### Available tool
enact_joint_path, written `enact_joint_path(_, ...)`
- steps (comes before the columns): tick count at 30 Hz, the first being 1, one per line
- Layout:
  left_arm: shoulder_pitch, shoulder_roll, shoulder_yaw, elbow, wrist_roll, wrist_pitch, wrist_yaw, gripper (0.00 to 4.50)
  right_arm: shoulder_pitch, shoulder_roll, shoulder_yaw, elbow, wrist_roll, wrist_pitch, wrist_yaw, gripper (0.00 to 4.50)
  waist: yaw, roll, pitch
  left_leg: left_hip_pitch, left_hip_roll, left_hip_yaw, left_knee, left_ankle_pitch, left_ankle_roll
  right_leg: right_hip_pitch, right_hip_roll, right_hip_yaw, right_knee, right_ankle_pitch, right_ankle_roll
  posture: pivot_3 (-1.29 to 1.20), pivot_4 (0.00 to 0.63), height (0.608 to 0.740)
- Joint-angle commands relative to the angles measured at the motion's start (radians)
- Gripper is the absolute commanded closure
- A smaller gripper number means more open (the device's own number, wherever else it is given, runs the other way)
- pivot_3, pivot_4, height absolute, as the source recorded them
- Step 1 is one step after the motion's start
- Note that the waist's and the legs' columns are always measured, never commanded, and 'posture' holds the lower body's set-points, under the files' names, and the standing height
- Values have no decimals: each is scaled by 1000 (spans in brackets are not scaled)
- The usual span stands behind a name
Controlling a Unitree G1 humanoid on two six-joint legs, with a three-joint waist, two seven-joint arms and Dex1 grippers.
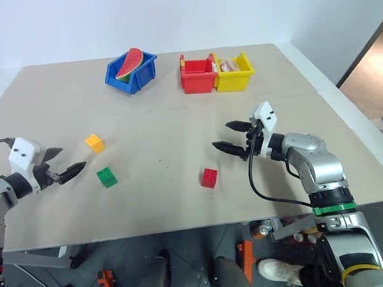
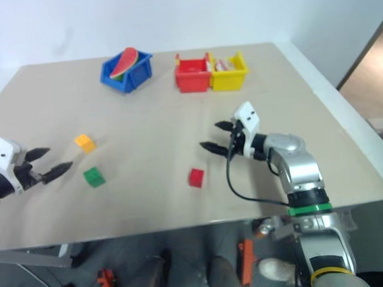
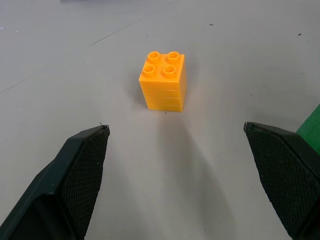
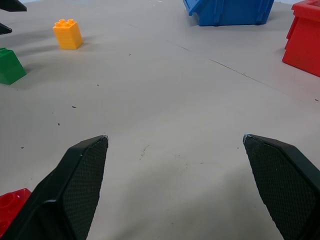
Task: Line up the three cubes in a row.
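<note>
Nothing's lined up yet: your left gripper (image 1: 60,160), jaws spread and empty, faces the orange-yellow cube (image 3: 163,80), green cube (image 1: 106,177) just beside; your right gripper (image 1: 230,135), also spread, probably sits just past the red cube (image 1: 209,177)

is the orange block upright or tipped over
Upright. The orange block sits flat on the table with its four studs facing up, clear in the left wrist view; nothing touches it.
</note>
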Motion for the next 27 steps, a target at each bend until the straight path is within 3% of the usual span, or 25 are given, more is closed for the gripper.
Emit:
enact_joint_path(1,29,-55,66,-32,-34,-65,43,41,-13,-14,-9,-22,6,-14,10,0,0,0,0,0,0,0,0,0,0,0,0,0,0,0,0,0,150,740)
enact_joint_path(3,68,-122,120,-41,-73,-112,71,41,2,-13,-10,-35,9,-7,8,0,-1,1,0,1,0,0,0,0,0,1,0,2,0,0,-1,0,150,740)
enact_joint_path(6,95,-150,148,-58,-89,-123,85,41,14,-20,-12,-48,10,-6,10,0,0,-5,0,2,0,1,1,0,1,2,-3,3,-1,1,1,0,150,740)
enact_joint_path(21,100,-104,156,-30,-126,-117,36,41,21,-48,-13,-72,24,16,46,0,1,-6,0,1,17,17,5,0,0,3,1,0,-1,4,-5,0,150,740)
enact_joint_path(27,109,-56,116,-286,-215,-11,-44,41,2,-68,-30,-181,98,113,77,0,2,-6,0,0,17,18,5,0,0,2,1,0,-1,3,-5,0,150,740)
